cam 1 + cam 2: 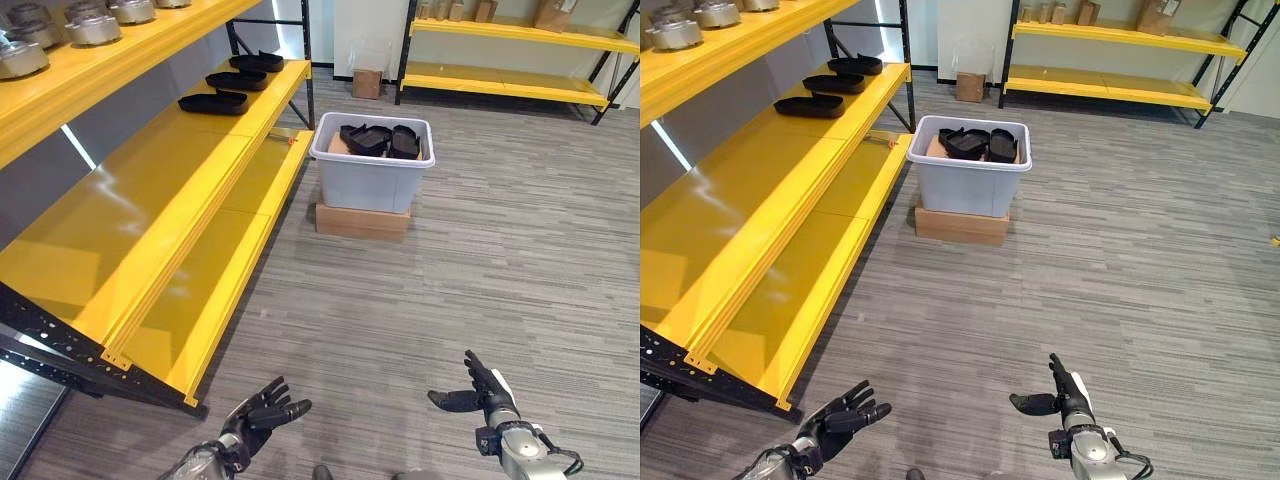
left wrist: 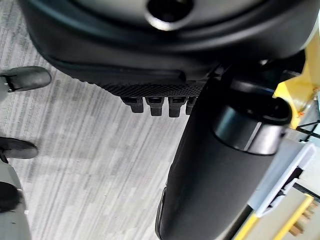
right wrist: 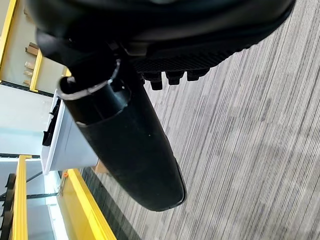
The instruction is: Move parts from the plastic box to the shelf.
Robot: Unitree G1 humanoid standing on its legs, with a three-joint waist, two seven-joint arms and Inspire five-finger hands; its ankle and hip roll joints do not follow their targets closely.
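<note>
Well ahead of both empty, open-fingered hands, left hand [image 1: 262, 412] and right hand [image 1: 482, 390], black parts [image 1: 381, 140] were seen heaped in the plastic box [image 1: 371, 180] beside the shelf [image 1: 190, 190]. A misjudged approach could have nudged the box off its cardboard base [image 1: 361, 221], or a loose grasp could have dropped a part.

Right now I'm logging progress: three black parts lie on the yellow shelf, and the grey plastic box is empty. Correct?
Not quite. The plastic box is not empty: black parts are in it, as the left eye view shows. The three black parts on the yellow shelf are right.
</note>
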